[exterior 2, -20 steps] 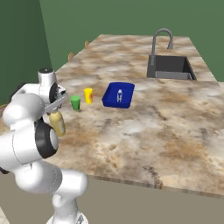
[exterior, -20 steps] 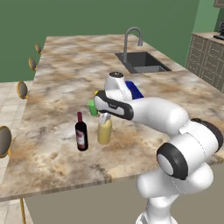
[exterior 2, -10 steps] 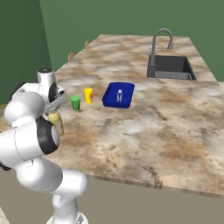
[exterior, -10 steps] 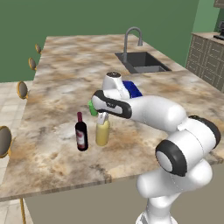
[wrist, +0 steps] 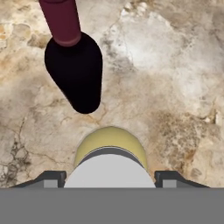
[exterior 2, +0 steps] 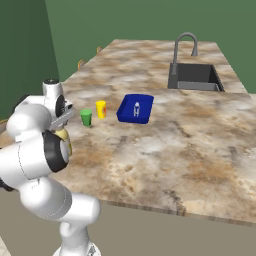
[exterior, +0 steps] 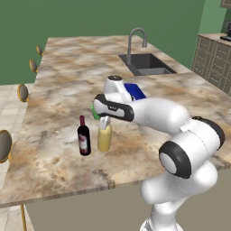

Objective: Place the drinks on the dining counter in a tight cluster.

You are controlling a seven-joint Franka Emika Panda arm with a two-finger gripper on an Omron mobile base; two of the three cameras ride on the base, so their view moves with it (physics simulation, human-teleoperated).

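My two base cameras sit behind me, one on my left and one on my right, and both look down over the dining counter point(exterior: 63, 81) toward the sink point(exterior 2: 192, 77). My hand camera looks straight down, very close, at the yellow bottle point(wrist: 110, 146) and the wine bottle point(wrist: 74, 65).

Dark wine bottle point(exterior: 84, 140) with red cap, yellow bottle point(exterior: 104, 137), blue tray point(exterior 2: 135, 108), beige-brown marbled counter point(exterior: 67, 81)

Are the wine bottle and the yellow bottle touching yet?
Apart. In the left base view, bare counter shows between the wine bottle and the yellow bottle; the hand view shows stone between the wine bottle and yellow bottle too.
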